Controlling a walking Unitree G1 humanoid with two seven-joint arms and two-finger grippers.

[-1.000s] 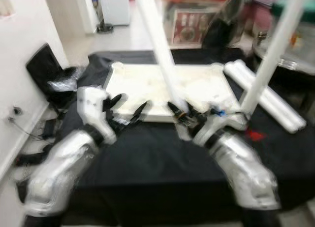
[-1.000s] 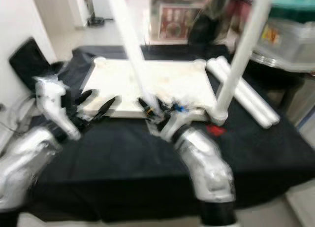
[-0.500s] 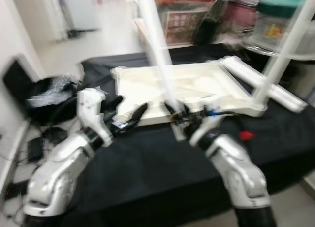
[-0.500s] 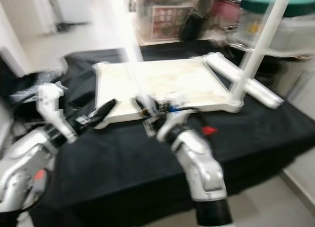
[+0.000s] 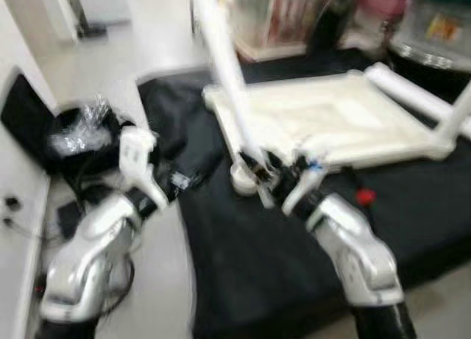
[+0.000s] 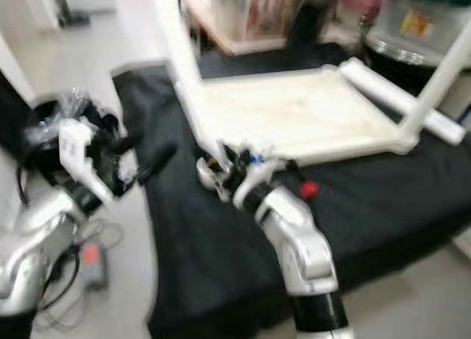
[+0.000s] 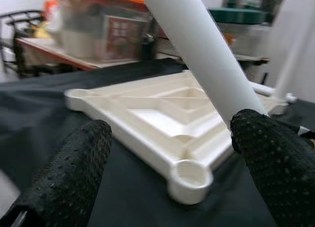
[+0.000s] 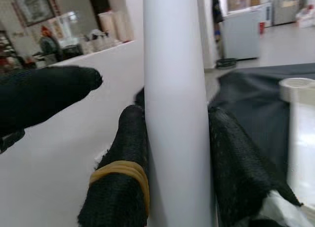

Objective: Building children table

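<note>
The white tabletop (image 5: 346,118) lies upside down on a black cloth (image 5: 257,258). My right gripper (image 5: 259,171) is shut on a long white table leg (image 5: 221,59), which leans up and away; its lower end is in the air, clear of the tabletop's near left corner socket (image 5: 241,180). In the right wrist view both fingers (image 8: 123,153) clamp the leg (image 8: 174,64). My left gripper (image 5: 176,181) is open, left of that corner beside the cloth's edge; the left wrist view shows the socket (image 7: 189,174) between its spread fingers (image 7: 78,163). Another leg (image 5: 460,107) stands in the right corner.
Loose white legs (image 5: 401,85) lie to the right of the tabletop. A small red object (image 5: 363,197) hangs on the cable of my right arm. A black bag with crumpled plastic (image 5: 73,133) and cables lie on the floor at left. Storage boxes (image 5: 280,19) stand behind.
The camera has moved, and the tabletop now sits further right and more turned in view. The held leg's lower end is now in the air near the tabletop's left corner instead of mid-edge. The left gripper is now off the cloth's edge.
</note>
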